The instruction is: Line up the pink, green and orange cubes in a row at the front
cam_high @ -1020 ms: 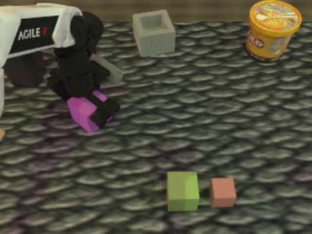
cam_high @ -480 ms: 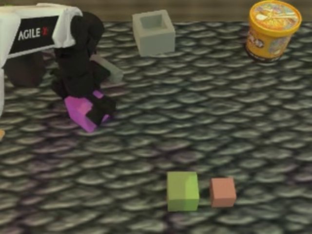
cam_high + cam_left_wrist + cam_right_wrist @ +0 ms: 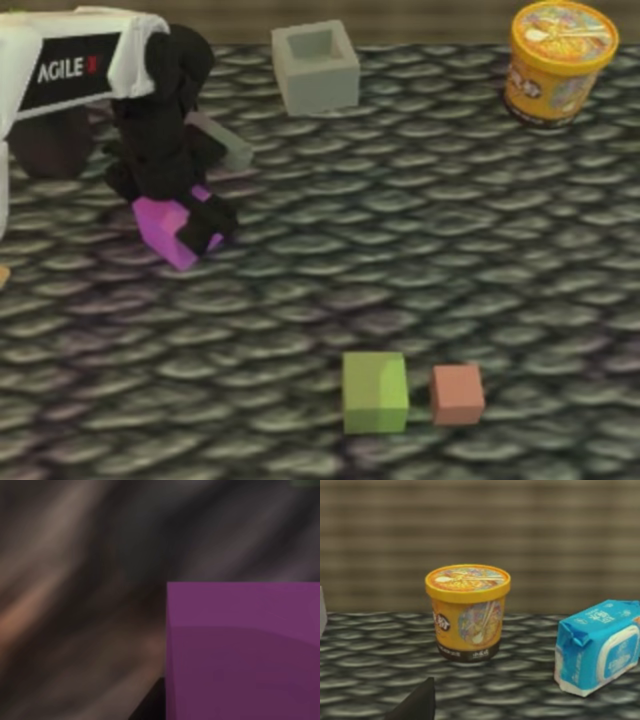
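In the upper left of the top view, the left gripper [image 3: 190,222] is clamped on the pink cube [image 3: 165,228], which sits tilted between its fingers. The green cube [image 3: 375,392] and the orange cube [image 3: 457,394] lie just beside each other, apart, at the lower centre of the frame. The right gripper is out of the top view, but its wrist view shows it is empty.
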Controlling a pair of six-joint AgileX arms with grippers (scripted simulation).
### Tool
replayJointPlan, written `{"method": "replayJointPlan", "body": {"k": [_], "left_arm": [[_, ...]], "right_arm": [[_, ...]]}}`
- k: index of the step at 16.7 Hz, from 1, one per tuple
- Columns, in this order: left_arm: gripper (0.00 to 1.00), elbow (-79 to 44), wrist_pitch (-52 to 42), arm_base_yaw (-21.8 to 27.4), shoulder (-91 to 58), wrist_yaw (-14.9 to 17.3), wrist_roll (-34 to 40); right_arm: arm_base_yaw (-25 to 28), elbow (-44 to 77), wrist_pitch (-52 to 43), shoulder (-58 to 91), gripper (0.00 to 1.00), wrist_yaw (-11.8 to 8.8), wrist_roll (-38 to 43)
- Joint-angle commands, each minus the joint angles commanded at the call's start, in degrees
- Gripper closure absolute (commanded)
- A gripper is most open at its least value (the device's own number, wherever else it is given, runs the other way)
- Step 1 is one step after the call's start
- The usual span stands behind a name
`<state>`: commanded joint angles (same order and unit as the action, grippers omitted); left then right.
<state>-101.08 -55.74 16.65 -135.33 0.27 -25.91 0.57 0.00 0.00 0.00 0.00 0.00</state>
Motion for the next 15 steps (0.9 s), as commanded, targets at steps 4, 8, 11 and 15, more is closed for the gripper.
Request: {"method": "replayJointPlan", "body": {"k": [4, 8, 11, 15], "left_arm": [[1.00, 0.00, 0.00, 0.00, 0.00, 0.00, 0.00], [1.00, -0.18, -0.41, -0.05, 0.68, 0.20, 0.02], [1.00, -3.42, -4.67, -0.56, 1.77, 0.18, 0.20], [1.00, -8.77, -12.86, -1.08, 4.20, 0.16, 0.16]], "right_arm": [[0.00, 0.00, 0.00, 0.00, 0.00, 0.00, 0.00], [0.00, 0.00, 0.00, 0.00, 0.00, 0.00, 0.00], [0.00, 0.00, 0.00, 0.00, 0.00, 0.00, 0.00], [0.00, 0.00, 0.00, 0.00, 0.00, 0.00, 0.00]]}}
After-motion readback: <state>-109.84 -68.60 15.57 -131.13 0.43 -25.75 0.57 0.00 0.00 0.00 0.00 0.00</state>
